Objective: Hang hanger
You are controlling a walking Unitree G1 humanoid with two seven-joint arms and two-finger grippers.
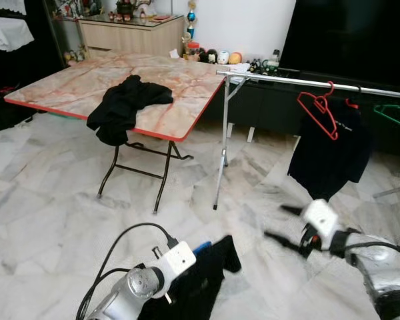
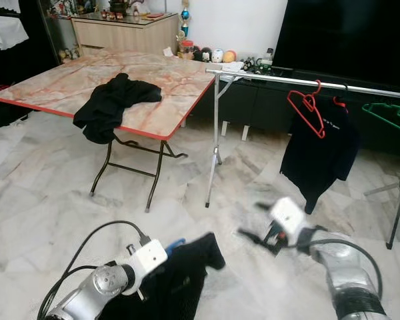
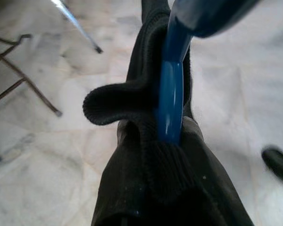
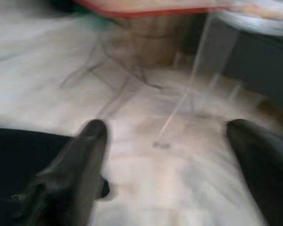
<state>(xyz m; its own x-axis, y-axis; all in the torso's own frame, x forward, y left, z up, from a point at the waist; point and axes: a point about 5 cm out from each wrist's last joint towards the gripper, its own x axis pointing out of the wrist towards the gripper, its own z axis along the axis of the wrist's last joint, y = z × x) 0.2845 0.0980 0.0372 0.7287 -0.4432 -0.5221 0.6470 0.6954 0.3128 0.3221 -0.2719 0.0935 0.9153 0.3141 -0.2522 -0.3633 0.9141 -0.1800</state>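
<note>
Your left gripper [image 1: 201, 252] sits low at the near edge, closed on a blue hanger [image 3: 171, 94] with a black garment [image 1: 197, 287] draped over it — held above the marble floor [image 1: 47, 200]. Your right gripper [image 1: 283, 230] hovers beside it, its 2 fingers [image 4: 80, 160] spread wide and empty, blurred. Farther off stand the folding table [image 1: 80, 87] bearing a black cloth [image 1: 123, 107], and the clothes rail [image 1: 280, 80] carrying a dark shirt [image 1: 330, 157] and a red hanger [image 1: 319, 110].
</note>
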